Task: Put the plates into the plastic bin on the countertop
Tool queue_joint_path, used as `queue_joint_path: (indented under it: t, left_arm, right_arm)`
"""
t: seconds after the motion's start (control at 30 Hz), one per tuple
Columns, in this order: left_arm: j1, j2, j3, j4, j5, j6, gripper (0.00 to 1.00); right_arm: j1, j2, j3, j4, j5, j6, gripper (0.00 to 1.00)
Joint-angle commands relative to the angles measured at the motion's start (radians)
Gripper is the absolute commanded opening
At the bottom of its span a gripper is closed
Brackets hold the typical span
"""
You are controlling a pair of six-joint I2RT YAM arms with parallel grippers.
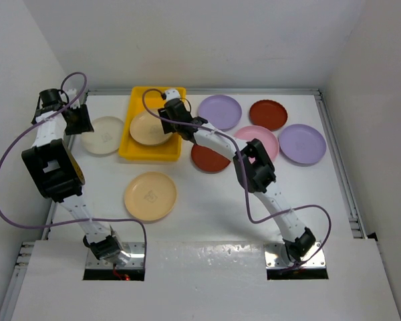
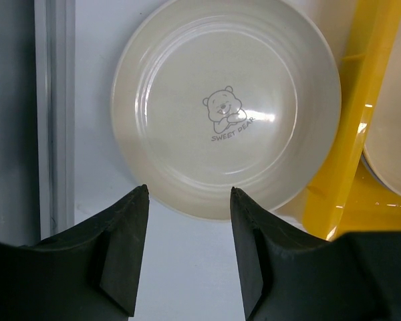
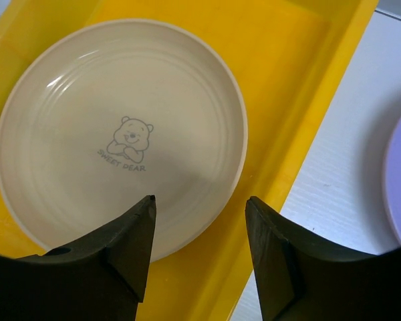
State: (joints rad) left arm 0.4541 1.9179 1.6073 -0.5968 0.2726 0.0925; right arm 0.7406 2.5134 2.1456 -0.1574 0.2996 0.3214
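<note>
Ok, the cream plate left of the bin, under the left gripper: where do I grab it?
Pinch the cream plate by its rim at the edge nearest the left gripper, coming down from above. It lies flat, so only the raised rim offers a hold, and its right side crowds the yellow bin.

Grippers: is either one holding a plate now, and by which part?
Neither holds anything. The left gripper is open above a cream plate on the countertop; the right gripper is open above a tan plate in the yellow bin.
</note>
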Motion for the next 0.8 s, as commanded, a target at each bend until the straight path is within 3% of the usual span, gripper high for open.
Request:
queue_joint_path:
  t: [0.0,0.17,0.23,0.3,0.47,0.7,0.77]
  left_arm:
    - [0.011,0.007,0.036,0.005,0.002,-0.010,0.55]
    - [0.030,0.046,0.045,0.005,-0.033,-0.032,0.57]
    - [0.044,0.099,0.086,0.005,-0.053,-0.059,0.57]
    - [0.067,0.139,0.117,0.005,-0.053,-0.079,0.57]
    - [0.067,0.274,0.213,0.005,-0.053,-0.126,0.60]
    - [0.048,0.360,0.232,-0.015,-0.071,-0.117,0.61]
    - [0.047,0.375,0.223,-0.015,-0.090,-0.117,0.56]
  right_arm:
    - [0.008,-0.114,-0.026,0.048,-0.019,-0.009,0.56]
    - [0.003,-0.191,-0.098,0.111,-0.051,0.005,0.49]
    - [0.000,-0.234,-0.113,0.104,-0.050,-0.001,0.39]
    - [-0.001,-0.296,-0.171,0.116,-0.054,-0.001,0.35]
    - [-0.007,-0.438,-0.378,0.196,-0.068,-0.021,0.35]
    - [-0.036,-0.605,-0.603,0.165,-0.025,0.017,0.35]
    - [-0.044,-0.642,-0.641,0.164,-0.028,0.044,0.35]
